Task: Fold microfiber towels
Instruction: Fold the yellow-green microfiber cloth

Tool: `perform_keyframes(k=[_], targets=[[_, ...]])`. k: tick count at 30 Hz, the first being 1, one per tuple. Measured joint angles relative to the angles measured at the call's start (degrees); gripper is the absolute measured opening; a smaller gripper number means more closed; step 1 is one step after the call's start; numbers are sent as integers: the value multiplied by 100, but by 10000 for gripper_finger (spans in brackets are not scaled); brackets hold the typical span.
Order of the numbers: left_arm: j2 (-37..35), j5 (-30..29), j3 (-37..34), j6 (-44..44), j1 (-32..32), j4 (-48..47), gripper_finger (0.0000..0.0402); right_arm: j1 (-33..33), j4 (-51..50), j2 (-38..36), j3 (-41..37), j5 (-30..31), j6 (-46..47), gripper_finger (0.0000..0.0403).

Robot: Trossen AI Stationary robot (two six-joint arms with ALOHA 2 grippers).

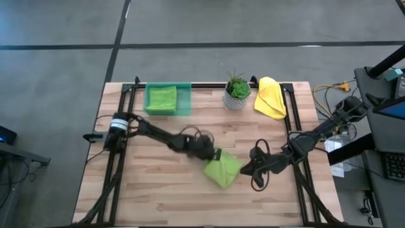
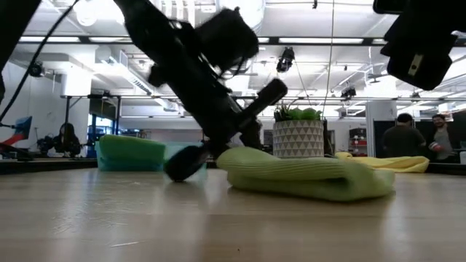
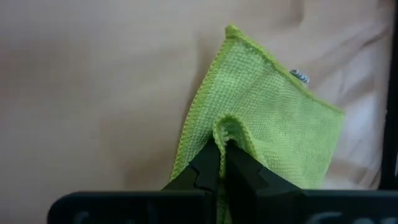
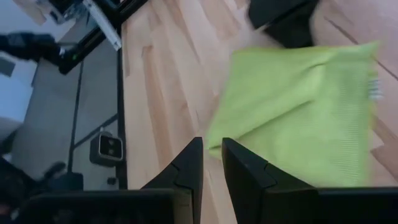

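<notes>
Towel: lime green towel (image 1: 223, 169), mid-surface, folded (soft, light, limp).
Left gripper (image 3: 222, 163): jaws pinched shut on its hem.
Right gripper (image 4: 211, 163): just right of it, jaws slightly apart, empty.
Hold: corners, hems.

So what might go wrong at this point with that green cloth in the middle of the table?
The left gripper pinches only a small bunched bit of the lime green towel, so the hem might slip out and the fold fall open. The right gripper sits beside the towel's edge, holding nothing; any pull by the left arm may drag the whole cloth across the table instead of folding it.
</notes>
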Motion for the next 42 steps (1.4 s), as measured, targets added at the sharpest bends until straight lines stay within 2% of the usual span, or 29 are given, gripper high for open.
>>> perform_keyframes(k=[7, 14, 22, 27, 35, 42], targets=[[-162, -863, -15, -1900, -850, -758, 0, 148, -91, 201, -18, 0, -500, 56], [-273, -1743, -17, -3382, -1205, -875, 0, 46, 105, 1114, -34, 0, -472, 56], [-274, -1839, 136, -3441, -1219, -971, 0, -397, 649, 2285, -25, -172, -398, 56], [-274, -1847, 179, -3308, -1224, -925, 0, -761, 685, 2608, 5, -322, -445, 56], [-337, -1852, 193, -3023, -1261, -932, 0, -1274, 385, 2292, -2, -355, -920, 56], [-496, -1971, 157, -2812, -1248, -1028, 0, -1097, -219, 1539, -2, -490, -994, 56]])
